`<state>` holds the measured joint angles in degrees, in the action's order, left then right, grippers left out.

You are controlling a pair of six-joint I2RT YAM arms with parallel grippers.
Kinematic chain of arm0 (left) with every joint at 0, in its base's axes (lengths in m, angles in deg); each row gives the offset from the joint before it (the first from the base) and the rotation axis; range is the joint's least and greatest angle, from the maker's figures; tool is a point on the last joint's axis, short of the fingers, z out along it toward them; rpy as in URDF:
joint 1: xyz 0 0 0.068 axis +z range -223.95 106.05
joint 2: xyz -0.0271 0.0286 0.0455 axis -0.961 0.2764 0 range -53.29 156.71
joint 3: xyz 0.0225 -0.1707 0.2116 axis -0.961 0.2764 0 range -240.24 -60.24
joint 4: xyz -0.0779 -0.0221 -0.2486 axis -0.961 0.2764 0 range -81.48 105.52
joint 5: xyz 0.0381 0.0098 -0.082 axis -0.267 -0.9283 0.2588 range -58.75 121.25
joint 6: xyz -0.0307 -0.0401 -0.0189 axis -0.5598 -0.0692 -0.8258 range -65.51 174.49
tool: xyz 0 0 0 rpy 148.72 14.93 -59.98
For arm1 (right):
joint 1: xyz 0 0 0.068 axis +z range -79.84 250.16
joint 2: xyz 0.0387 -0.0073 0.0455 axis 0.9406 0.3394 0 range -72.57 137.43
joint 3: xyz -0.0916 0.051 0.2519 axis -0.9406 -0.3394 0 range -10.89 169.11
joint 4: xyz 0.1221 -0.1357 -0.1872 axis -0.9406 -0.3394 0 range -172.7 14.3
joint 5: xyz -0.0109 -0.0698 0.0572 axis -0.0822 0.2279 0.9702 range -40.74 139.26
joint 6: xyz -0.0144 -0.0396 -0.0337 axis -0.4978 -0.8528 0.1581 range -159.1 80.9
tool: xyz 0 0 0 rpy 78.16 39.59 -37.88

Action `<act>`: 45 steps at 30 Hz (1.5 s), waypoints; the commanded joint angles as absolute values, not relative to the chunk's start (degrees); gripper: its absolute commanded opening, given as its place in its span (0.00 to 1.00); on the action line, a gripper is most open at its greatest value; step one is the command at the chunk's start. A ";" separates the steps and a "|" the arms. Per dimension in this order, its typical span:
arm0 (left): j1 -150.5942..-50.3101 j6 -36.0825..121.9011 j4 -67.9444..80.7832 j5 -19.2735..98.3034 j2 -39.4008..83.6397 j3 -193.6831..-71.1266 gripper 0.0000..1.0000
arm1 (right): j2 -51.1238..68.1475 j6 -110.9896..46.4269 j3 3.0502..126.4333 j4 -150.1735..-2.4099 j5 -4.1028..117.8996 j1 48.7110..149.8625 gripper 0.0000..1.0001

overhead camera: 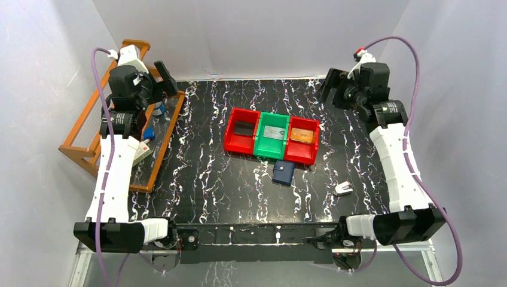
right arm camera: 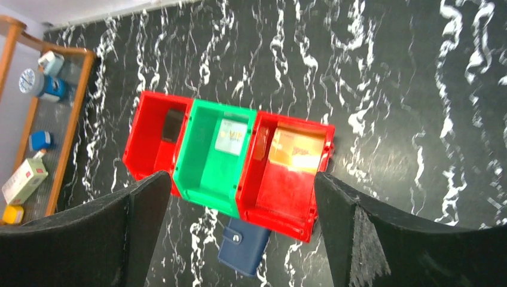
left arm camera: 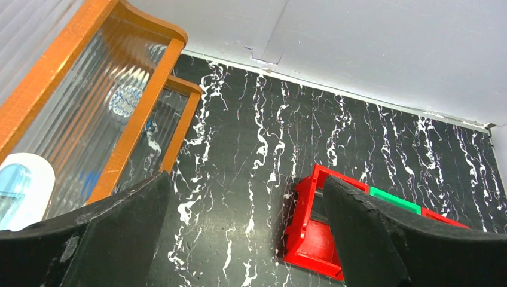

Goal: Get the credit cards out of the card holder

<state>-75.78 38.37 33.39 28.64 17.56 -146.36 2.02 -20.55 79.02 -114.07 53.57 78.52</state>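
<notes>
My left gripper [left arm camera: 245, 239] hangs wide open and empty by the wooden rack [overhead camera: 78, 149] at the table's [overhead camera: 203, 179] left edge. The dark marbled middle is open around three joined bins [overhead camera: 272, 136]. The card holder [overhead camera: 283, 173] lies shut just in front of them. My right gripper [right arm camera: 239, 191], equally wide, hovers far right.

Bright, even light, soft shadows; glare on the orange card [right arm camera: 296, 156].
</notes>
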 commanded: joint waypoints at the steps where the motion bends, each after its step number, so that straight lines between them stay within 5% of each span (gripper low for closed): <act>1: -75.75 36.40 32.83 29.18 17.25 -144.84 0.98 | -1.55 -17.35 72.58 -109.46 57.29 78.60 0.98; 12: -75.74 29.61 25.73 51.47 16.04 -129.76 0.98 | -3.36 -11.22 56.68 -106.98 67.07 79.74 0.98; 21: -79.43 30.31 29.96 67.30 19.34 -123.16 0.98 | 0.69 -5.40 52.34 -110.02 61.92 89.17 0.98; 31: -81.74 35.31 36.53 70.76 18.58 -120.54 0.98 | 11.56 -0.41 55.71 -112.47 51.01 98.62 0.98; 45: -81.94 44.20 41.25 60.43 10.22 -116.04 0.98 | 33.11 0.26 73.47 -118.93 32.72 100.82 0.98</act>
<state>-81.64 41.45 39.16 63.31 13.96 -117.93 29.40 -0.25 68.24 -116.86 38.67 100.62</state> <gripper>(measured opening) 0.982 0.983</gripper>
